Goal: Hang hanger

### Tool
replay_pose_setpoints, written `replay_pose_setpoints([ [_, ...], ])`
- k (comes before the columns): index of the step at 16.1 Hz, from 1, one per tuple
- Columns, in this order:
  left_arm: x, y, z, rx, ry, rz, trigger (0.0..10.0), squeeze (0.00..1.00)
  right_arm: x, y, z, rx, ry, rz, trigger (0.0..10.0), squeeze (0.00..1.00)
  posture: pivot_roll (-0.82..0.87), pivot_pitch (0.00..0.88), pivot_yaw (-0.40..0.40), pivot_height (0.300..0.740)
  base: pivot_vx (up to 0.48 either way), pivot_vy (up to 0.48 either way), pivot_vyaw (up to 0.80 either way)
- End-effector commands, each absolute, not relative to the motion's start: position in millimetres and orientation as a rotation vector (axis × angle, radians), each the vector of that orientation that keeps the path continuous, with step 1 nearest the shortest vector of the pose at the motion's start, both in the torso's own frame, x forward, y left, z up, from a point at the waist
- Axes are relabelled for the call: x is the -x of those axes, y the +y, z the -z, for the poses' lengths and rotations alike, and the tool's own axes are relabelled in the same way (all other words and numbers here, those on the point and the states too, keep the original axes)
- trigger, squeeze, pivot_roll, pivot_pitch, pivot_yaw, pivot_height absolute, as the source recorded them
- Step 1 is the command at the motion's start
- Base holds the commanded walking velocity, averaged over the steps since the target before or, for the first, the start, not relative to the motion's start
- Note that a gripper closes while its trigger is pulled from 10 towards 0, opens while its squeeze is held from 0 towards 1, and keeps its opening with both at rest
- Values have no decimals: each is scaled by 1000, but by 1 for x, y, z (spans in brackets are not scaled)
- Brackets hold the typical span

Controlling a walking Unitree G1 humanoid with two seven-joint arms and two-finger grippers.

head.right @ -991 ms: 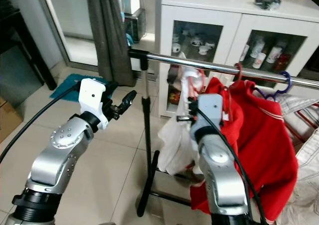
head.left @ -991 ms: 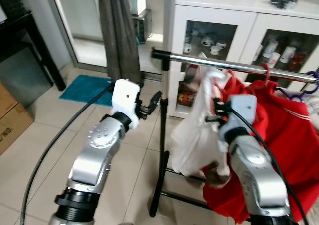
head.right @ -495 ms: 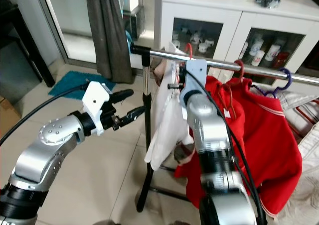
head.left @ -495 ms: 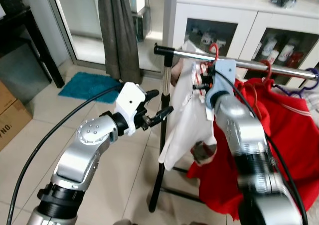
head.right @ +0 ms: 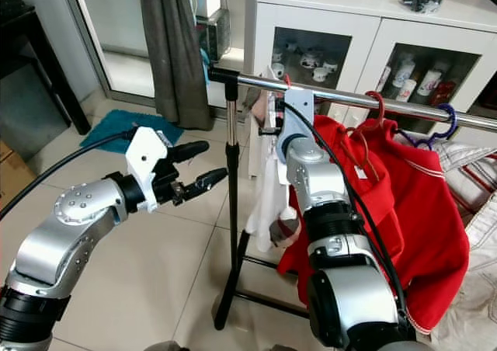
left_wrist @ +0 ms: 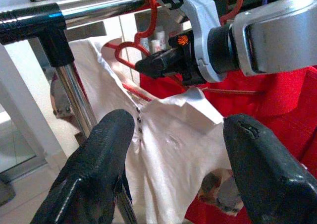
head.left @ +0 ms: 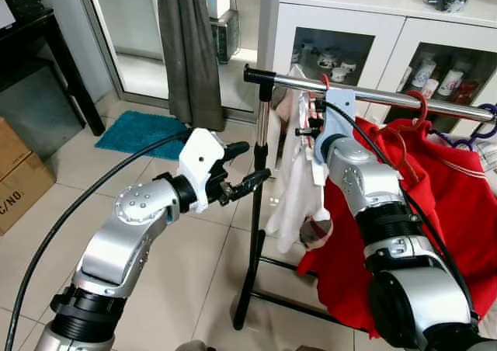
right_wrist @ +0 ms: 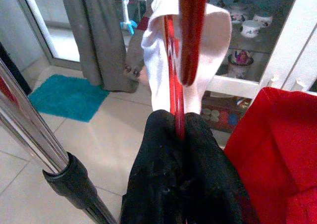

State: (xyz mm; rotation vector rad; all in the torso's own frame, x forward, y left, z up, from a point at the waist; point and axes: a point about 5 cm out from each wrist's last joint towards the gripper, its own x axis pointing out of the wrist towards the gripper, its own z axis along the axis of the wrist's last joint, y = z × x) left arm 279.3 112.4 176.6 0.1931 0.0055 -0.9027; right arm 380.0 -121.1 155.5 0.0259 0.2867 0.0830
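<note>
Head stereo views look down on the rail (head.left: 404, 96); both wrist views face it close.

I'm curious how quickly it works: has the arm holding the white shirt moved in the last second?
Yes. The right gripper has moved forward to the metal rail, carrying the white shirt on its red hanger along.
</note>
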Motion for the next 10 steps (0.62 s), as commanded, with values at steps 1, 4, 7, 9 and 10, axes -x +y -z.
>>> replay_pose_setpoints([
  [1, -282, 114, -182, -199, -6, 898, 10000, 0, -377, -127, -151, -44, 296, -71, 10000, 1000, 36, 26, 20, 740, 0, 0, 0],
  [4, -278, 111, -179, -183, 0, 896, 10000, 0, -370, -126, -159, -54, 212, -101, 10000, 1000, 25, 42, 17, 740, 0, 0, 0],
  [7, -279, 115, -179, -168, -14, 852, 10000, 0, -355, -128, -171, -56, 132, -130, 10000, 1000, 24, 45, 11, 740, 0, 0, 0],
  [9, -283, 117, -176, -118, -21, 735, 10000, 0, -340, -130, -182, -84, 64, -171, 10000, 1000, 20, 44, 16, 740, 0, 0, 0],
  [10, -287, 118, -173, -93, -8, 658, 10000, 0, -332, -131, -187, -102, 34, -186, 10000, 1000, 18, 46, 21, 740, 0, 0, 0],
])
